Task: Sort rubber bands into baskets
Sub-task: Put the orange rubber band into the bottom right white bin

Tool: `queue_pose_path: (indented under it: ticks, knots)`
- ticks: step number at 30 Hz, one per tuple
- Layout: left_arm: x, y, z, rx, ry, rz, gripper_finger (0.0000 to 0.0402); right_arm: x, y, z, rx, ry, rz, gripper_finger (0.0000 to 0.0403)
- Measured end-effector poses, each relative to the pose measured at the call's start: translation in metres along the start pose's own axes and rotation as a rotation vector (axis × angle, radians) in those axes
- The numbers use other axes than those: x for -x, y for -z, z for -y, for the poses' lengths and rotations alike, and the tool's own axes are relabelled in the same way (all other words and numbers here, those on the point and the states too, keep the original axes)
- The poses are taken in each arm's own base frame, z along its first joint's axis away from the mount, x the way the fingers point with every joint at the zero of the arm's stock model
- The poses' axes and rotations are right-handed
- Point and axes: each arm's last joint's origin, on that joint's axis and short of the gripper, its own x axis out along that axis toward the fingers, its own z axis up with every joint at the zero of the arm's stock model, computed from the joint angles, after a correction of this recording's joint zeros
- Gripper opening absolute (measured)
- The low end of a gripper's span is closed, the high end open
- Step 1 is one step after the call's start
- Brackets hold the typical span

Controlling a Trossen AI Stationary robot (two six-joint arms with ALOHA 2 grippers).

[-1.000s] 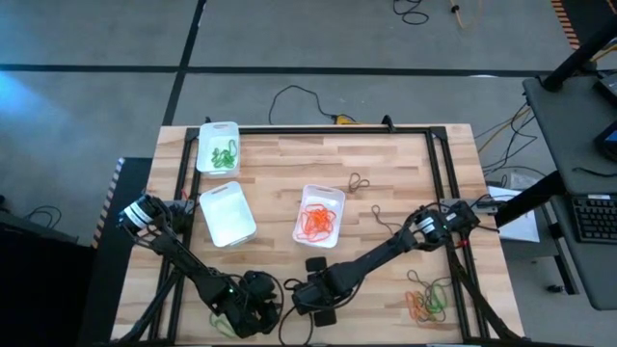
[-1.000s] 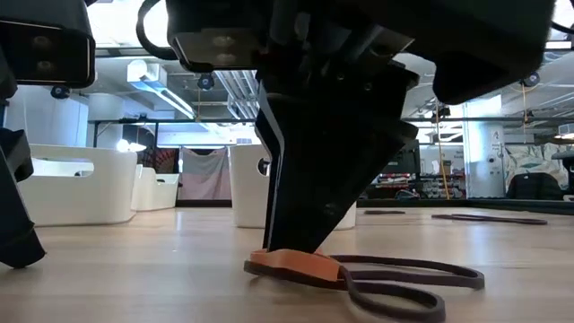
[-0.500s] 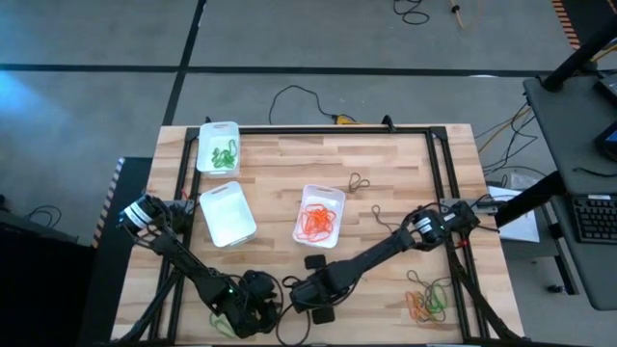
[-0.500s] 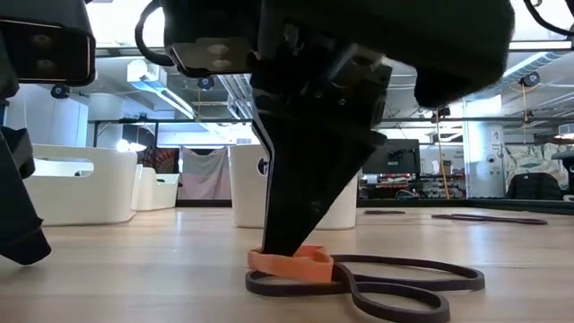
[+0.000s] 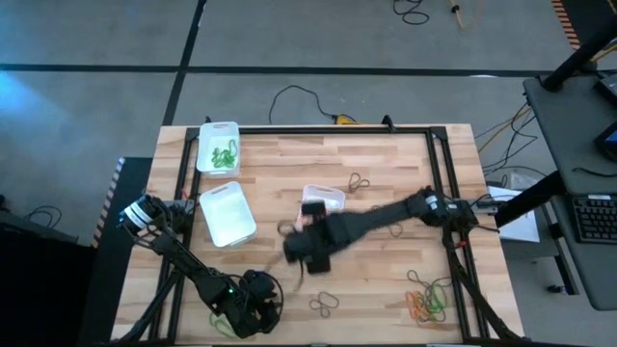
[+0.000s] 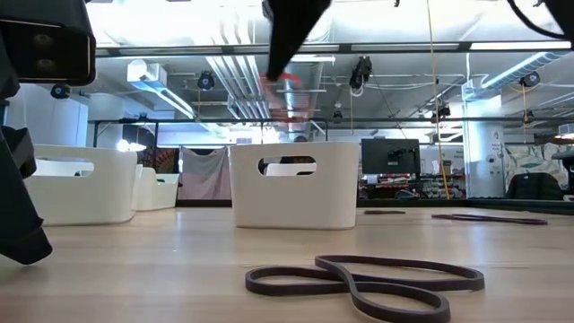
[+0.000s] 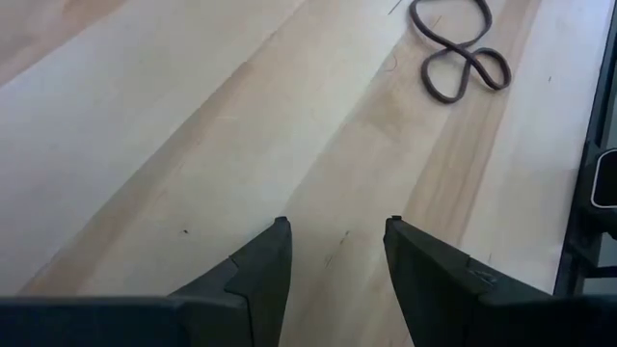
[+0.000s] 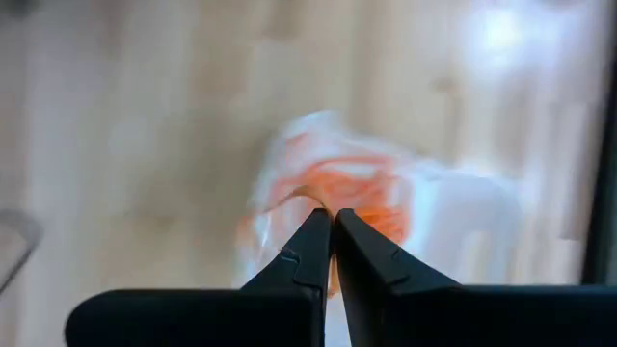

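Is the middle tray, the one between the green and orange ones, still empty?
Empty. In the high view the middle tray shows only a bare white floor, while the far tray holds green bands.

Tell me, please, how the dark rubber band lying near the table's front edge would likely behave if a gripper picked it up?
The dark rubber band lies flat in a loose figure-eight, so it would probably droop limply. It looks thin, so likely very light. Lying so low against the table, it may slip from the fingertips.

White baskets (image 5: pixel 226 213) sit on the pale striped wood table (image 5: pixel 386 164); one beyond the black right gripper (image 8: pixel 333 220) holds orange rubber bands (image 8: pixel 352 188). A dark brown band (image 7: pixel 455 58) lies ahead of the black left gripper (image 7: pixel 337 224).
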Motion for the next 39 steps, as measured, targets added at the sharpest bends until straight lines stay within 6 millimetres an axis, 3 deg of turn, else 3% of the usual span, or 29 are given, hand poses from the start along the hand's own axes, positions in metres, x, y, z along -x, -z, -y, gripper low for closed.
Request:
queue_pose_path:
  ticks: [3,9,15,22,26,33,36,39]
  knots:
    - [0.000,0.000,0.000,0.002,0.003,0.000,0.0153,-0.009,-0.003,0.037,-0.084,0.027,0.004,0.0012]
    - [0.001,0.002,0.001,-0.002,0.010,-0.003,0.0153,-0.072,0.004,0.083,-0.207,-0.078,-0.132,0.0012]
    - [0.001,0.003,0.000,-0.002,-0.002,-0.005,0.0153,-0.123,0.026,0.077,-0.217,-0.233,-0.313,0.0012]
    - [0.001,0.003,-0.002,-0.005,-0.011,-0.002,0.0153,-0.133,0.036,0.065,-0.249,-0.216,-0.379,0.0017]
    - [0.000,0.001,-0.002,0.003,-0.012,-0.001,0.0153,-0.117,0.032,0.068,-0.280,-0.213,-0.336,0.0047]
    - [-0.001,-0.001,-0.003,-0.023,-0.017,0.002,0.0153,-0.059,0.023,0.075,-0.389,-0.213,-0.209,0.0135]
    - [-0.001,-0.001,-0.003,-0.036,-0.017,0.002,0.0153,-0.018,0.022,0.060,-0.399,-0.230,-0.123,0.0159]
    - [-0.001,-0.002,-0.003,-0.058,-0.019,0.003,0.0153,0.022,0.027,0.027,-0.384,-0.239,-0.053,0.0168]
